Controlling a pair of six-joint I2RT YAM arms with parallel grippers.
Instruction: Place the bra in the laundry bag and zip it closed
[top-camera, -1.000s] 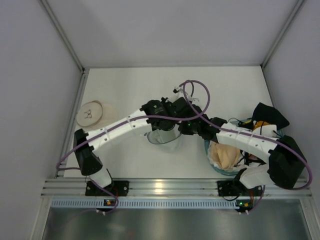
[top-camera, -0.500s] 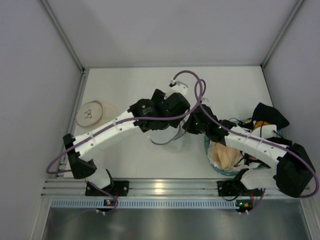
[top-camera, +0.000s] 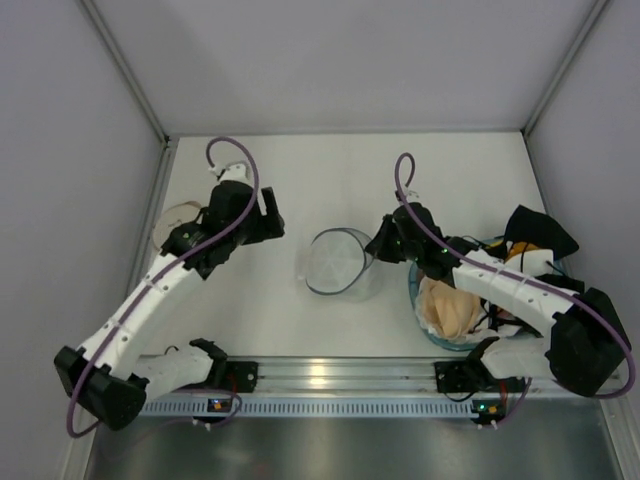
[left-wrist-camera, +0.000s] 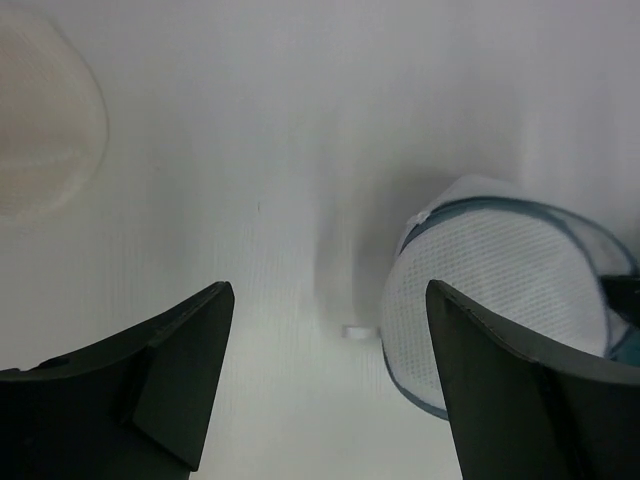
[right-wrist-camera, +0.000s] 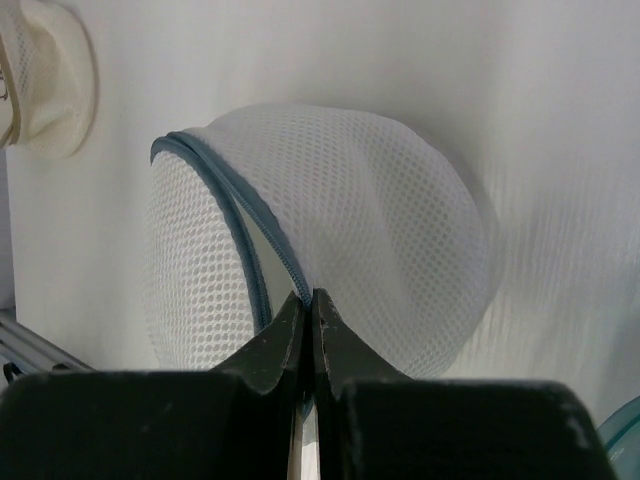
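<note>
While the right gripper (right-wrist-camera: 305, 305) is closed at the centre of the right wrist view, its two dark fingers are pressed together exactly on the blue zipper edge of the laundry bag (right-wrist-camera: 350, 230). I cannot see a pull tab between the tips, so I can only say that they pinch the bag at this seam.

From above, the bag stands in the middle of the frame on the white table (top-camera: 450, 170). It is a small round pouch of white mesh, and its right side is touching the right gripper. I cannot tell whether the zipper is closed all the way.

The left gripper (left-wrist-camera: 330, 300) is open. In the left wrist view its fingers (left-wrist-camera: 160, 380) stand wide apart at the bottom of the frame with only bare table between them, and it holds nothing. The bag is at the right side of that view, apart from the fingers.

A second laundry bag, cream in colour, lies on the table at the left of the top view. It is partly hidden under the left arm and is well apart from the bag.

At the lower right of the top view sits a blue basket (top-camera: 413, 300) with a peach garment (top-camera: 450, 308) inside, and a black garment (top-camera: 540, 230) lies at its upper edge.
</note>
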